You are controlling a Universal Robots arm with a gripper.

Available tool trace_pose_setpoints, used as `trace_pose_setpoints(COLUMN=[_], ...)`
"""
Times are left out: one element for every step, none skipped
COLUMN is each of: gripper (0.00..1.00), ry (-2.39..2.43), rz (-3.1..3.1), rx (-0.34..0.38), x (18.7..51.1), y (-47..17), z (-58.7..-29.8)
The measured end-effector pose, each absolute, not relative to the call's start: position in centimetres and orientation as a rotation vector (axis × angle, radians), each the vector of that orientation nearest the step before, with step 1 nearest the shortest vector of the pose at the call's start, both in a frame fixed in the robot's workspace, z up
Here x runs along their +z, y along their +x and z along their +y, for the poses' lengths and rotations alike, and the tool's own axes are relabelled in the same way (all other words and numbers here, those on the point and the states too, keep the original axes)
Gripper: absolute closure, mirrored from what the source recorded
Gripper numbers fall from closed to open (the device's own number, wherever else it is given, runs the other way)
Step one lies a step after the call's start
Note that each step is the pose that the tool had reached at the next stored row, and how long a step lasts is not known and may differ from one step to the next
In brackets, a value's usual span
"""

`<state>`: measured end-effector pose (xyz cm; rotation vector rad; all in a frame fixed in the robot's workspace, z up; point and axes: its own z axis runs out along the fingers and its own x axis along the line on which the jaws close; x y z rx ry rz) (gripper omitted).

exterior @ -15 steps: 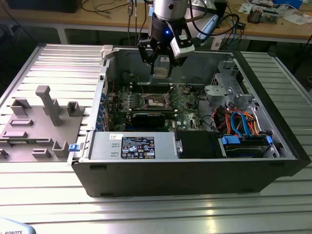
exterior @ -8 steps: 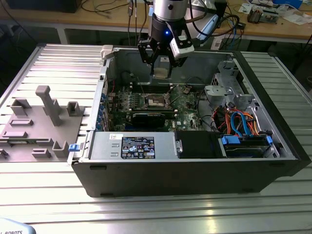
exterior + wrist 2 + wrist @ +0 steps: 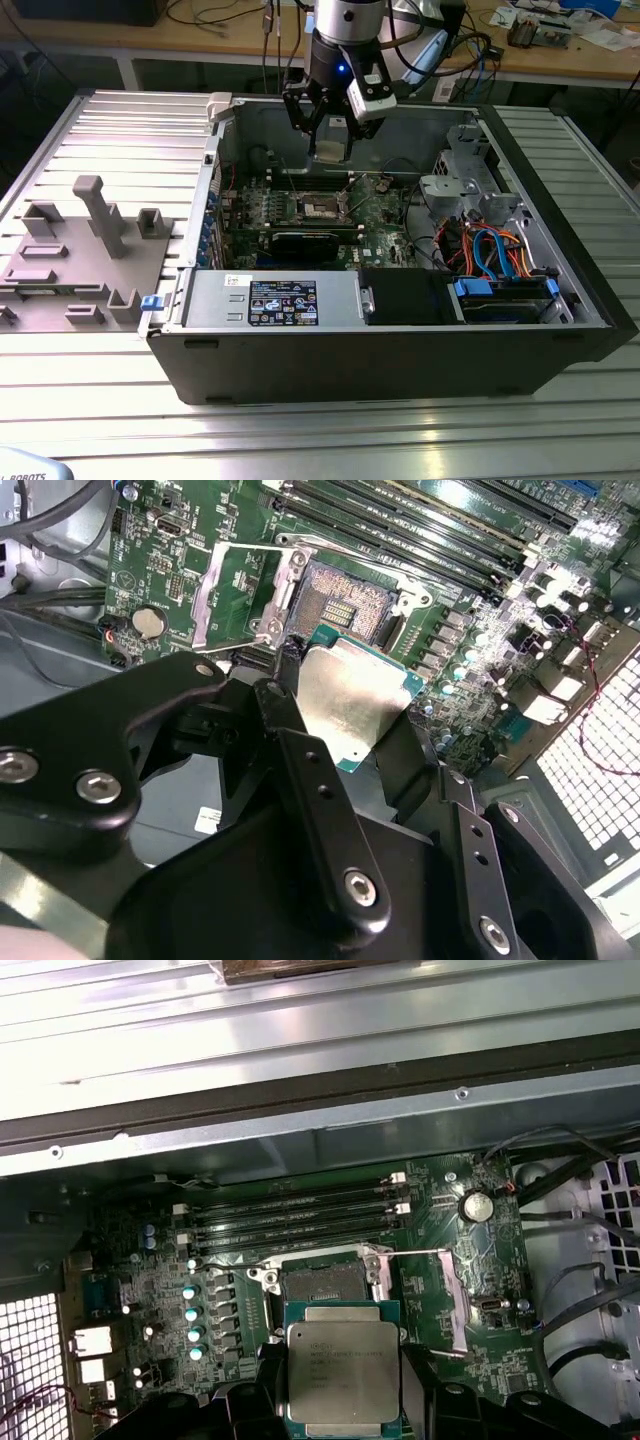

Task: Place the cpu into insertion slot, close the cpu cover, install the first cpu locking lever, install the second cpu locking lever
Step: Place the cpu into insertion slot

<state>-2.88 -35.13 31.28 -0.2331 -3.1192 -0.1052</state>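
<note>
Lurker: so you're on step one, right? Your end effector (image 3: 342, 1400) is pinching the cpu (image 3: 343, 1355) by its edges, hovering above the insertion slot (image 3: 322, 1282), not in it yet.

Regular: yep. The cpu cover (image 3: 210, 595) is flipped open beside the slot, so your way in looks clear. I'd say seating it calls for keeping the chip flat and squared up. Count-wise: one cpu, one slot, one cover, all inside one open case (image 3: 400, 340) on your counter (image 3: 300, 420).

Gripper (image 3: 328, 142) hangs pointing down, clamped on the cpu (image 3: 343, 1370)
</note>
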Motion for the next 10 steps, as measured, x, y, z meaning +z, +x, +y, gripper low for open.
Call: trace_pose_setpoints(gripper=[0.45, 0.45, 0.45, 0.45, 0.45, 0.45, 0.45, 0.45, 0.45, 0.45], ry=[-0.237, -0.24, -0.244, -0.249, -0.251, -0.254, -0.257, -0.26, -0.266, -0.271], rz=[-3.119, -3.119, -3.119, -3.119, -3.118, -3.118, -3.118, -3.118, -3.118, -3.117], rx=[-0.104, -0.104, -0.103, -0.102, -0.102, -0.102, -0.101, -0.101, -0.1, -0.1], x=[31.27, 31.26, 31.25, 31.23, 31.22, 31.21, 31.2, 31.19, 31.18, 31.16], y=[-2.88, -2.88, -2.88, -2.88, -2.88, -2.88, -2.88, -2.88, -2.88, -2.88], z=[-35.13, -35.13, -35.13, -35.13, -35.13, -35.13, -35.13, -35.13, -35.13, -35.13])
